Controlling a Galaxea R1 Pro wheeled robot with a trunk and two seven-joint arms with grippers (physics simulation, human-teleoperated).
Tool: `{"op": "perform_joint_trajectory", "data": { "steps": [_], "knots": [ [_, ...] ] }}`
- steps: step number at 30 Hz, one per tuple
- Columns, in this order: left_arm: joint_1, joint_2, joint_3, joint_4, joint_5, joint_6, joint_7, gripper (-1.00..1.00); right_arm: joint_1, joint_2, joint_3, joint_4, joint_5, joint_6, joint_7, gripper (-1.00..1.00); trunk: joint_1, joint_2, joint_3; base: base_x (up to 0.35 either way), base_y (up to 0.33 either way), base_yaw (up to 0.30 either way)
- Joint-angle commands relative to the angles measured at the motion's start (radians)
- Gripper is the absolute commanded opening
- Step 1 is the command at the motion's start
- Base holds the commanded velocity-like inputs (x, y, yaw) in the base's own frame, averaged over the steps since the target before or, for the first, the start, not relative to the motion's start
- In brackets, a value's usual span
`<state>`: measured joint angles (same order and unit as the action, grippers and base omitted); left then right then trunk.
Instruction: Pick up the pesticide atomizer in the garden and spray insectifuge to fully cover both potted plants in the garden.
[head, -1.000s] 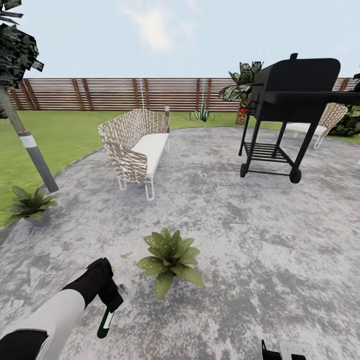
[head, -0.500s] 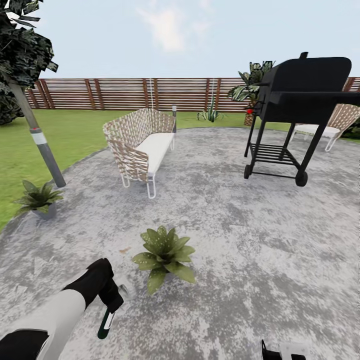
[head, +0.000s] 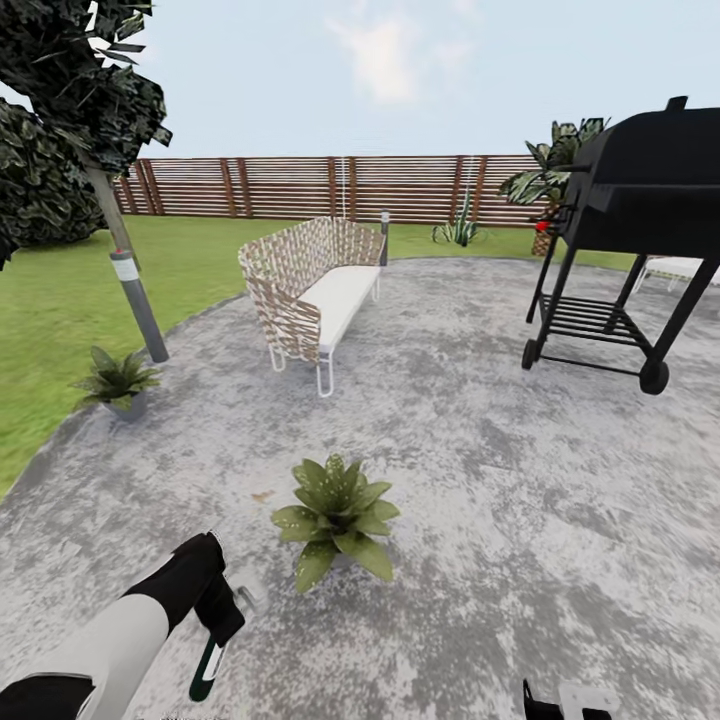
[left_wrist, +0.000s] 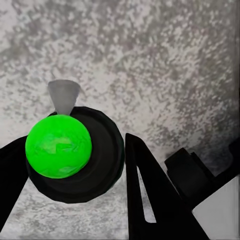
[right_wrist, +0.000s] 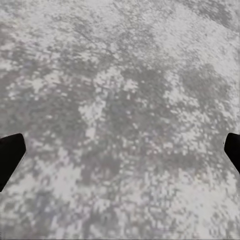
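Observation:
My left gripper (head: 220, 622) is shut on the pesticide atomizer (head: 208, 670), a dark-green bottle with a white label that hangs base-down from the fingers, its pale grey spray head (head: 246, 599) pointing toward the nearer potted plant. In the left wrist view the atomizer (left_wrist: 59, 146) shows as a bright green round end in a dark ring between my black fingers (left_wrist: 150, 200). The nearer potted plant (head: 335, 512) sits on the patio just right of the gripper. The second potted plant (head: 118, 378) stands at the patio's left edge. My right gripper (right_wrist: 120, 155) is open above bare stone.
A grey bollard lamp (head: 138, 305) stands behind the second plant. A woven bench (head: 315, 285) sits mid-patio, and a black grill (head: 640, 200) stands at the right. Lawn (head: 60, 300), a dark tree (head: 70, 110) and a slatted fence (head: 330, 187) lie beyond the patio (head: 480, 480).
The whole view has swung left, so the bench, grill and plants sit further right in the picture. My left gripper keeps its hold on the atomizer, slightly lower in the frame.

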<state>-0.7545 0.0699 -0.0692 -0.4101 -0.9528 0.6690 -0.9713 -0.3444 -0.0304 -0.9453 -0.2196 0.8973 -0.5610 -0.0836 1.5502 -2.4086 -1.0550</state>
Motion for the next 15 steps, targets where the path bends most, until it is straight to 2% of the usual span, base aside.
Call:
{"op": "perform_joint_trajectory", "data": {
  "steps": [1,7,10,12,15],
  "knots": [
    [0.0,0.001,-0.006,0.001,-0.001,0.006,-0.006,-1.0,-0.001,0.0,-0.005,0.002,0.011,-0.004,-0.007,1.0,0.0,0.0,-0.001,0.088,-0.038,0.143],
    [0.022,-0.001,-0.007,0.037,0.019,0.006,0.002,-1.0,-0.001,0.0,-0.005,0.002,0.011,-0.004,-0.007,1.0,0.0,0.0,-0.001,0.032,-0.007,0.028],
    [0.027,-0.002,-0.005,0.037,0.024,0.006,0.055,-1.0,-0.001,0.0,-0.004,0.002,0.011,-0.004,-0.007,1.0,0.0,0.0,-0.001,0.001,0.0,0.001],
    [0.027,-0.016,-0.003,0.04,0.073,0.006,0.097,-1.0,-0.001,0.0,-0.004,0.002,0.011,-0.004,-0.007,1.0,0.0,0.0,-0.001,0.0,0.0,0.0],
    [0.029,-0.025,-0.004,0.046,0.17,0.004,0.164,-1.0,-0.001,0.002,-0.004,0.002,0.011,-0.004,-0.007,1.0,0.0,0.0,-0.001,0.0,0.0,0.0]
  ]
}}
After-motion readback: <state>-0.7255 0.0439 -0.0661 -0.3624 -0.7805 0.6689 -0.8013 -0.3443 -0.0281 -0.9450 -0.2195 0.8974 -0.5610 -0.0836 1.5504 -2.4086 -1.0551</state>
